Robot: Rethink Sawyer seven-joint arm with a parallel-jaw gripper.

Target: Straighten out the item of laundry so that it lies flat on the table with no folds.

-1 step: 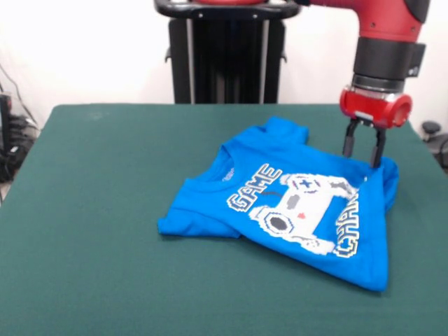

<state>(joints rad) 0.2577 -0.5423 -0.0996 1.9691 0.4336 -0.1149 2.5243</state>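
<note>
Green felt table (105, 210) fills my screen, white wall behind it, black pedestal (225, 59) up at the back edge. My gripper (363, 155) hangs down at a slight tilt off the red and black arm (386, 49), and I see two dark fingers (348, 140) wide open, their tips right at the raised edge of the blue T-shirt (280, 203). They're not pinching cloth; whether they're touching it, I can't tell from this angle. The shirt spreads out below and to the screen-left of the gripper, controller print (301, 206) facing up, lettering partly bent over a fold beneath the tips. One sleeve (185, 220) juts out farthest from the tool.
</note>
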